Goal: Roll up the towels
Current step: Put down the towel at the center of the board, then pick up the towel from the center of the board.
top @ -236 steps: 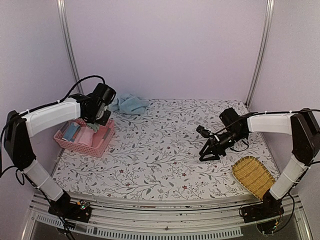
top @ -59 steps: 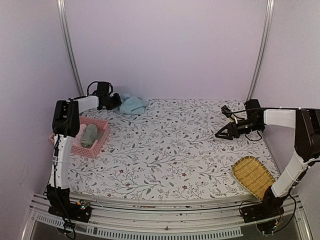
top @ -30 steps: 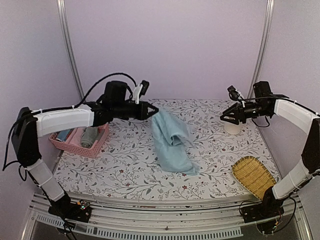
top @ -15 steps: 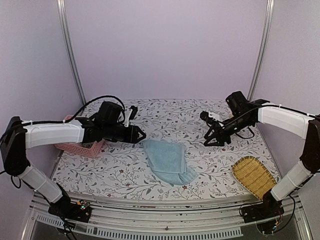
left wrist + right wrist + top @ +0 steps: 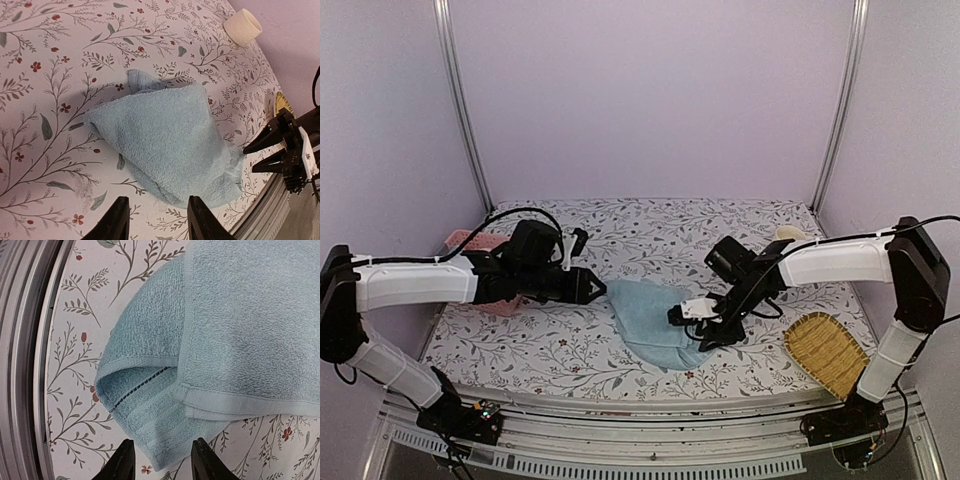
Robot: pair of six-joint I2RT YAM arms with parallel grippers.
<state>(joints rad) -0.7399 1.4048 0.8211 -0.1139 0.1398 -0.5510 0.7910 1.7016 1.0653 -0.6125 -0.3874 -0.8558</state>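
**Light blue towel (image 5: 655, 318) laid folded on the worktop (image 5: 650, 225)**

The towel is seen loosely folded over itself in the middle of the flowered worktop, a little toward the near edge. The left end effector (image 5: 599, 288) is held raised just beside its left edge, with the fingers apart and nothing clamped. The right end effector (image 5: 162, 462) is placed at the near right corner, with the fingers apart on both sides of the fold and not closed on it. A cream mug (image 5: 242, 27) is seen far behind.
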